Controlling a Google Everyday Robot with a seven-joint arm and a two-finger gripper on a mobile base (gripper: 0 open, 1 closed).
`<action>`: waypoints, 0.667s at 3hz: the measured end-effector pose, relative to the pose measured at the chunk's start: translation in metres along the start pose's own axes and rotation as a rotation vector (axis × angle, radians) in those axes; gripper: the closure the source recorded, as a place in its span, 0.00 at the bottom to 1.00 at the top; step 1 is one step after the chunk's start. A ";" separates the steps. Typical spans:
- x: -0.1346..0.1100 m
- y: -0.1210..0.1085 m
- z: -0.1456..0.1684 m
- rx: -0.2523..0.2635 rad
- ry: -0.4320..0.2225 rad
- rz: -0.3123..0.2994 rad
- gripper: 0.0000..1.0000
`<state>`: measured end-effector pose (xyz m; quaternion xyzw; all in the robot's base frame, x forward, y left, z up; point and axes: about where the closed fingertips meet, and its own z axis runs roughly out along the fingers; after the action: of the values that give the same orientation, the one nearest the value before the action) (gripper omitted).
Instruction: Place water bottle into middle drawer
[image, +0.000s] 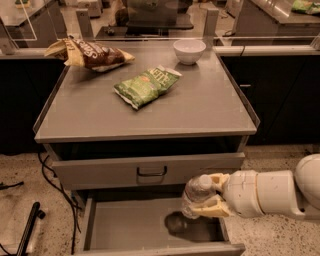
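The water bottle (196, 195) is a small clear ribbed bottle, held in my gripper (212, 196) at the lower right. The gripper's cream fingers (216, 210) are shut around the bottle, which is roughly upright above the right part of the open middle drawer (135, 224). The drawer is pulled out, grey, with a bare flat floor; the bottle's dark shadow falls on it. The white arm (272, 192) reaches in from the right edge.
A grey drawer front with a black loop handle (151, 172) sits above the open drawer. On the cabinet top (200, 107) lie a green chip bag (146, 85), a brown chip bag (90, 53) and a white bowl (189, 50). Black cables (50, 175) hang at the left.
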<state>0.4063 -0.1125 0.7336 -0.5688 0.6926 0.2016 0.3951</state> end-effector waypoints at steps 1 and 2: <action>0.028 0.007 0.035 -0.042 -0.031 -0.016 1.00; 0.050 0.012 0.064 -0.090 -0.056 -0.030 1.00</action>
<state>0.4132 -0.0941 0.6540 -0.5905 0.6630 0.2425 0.3911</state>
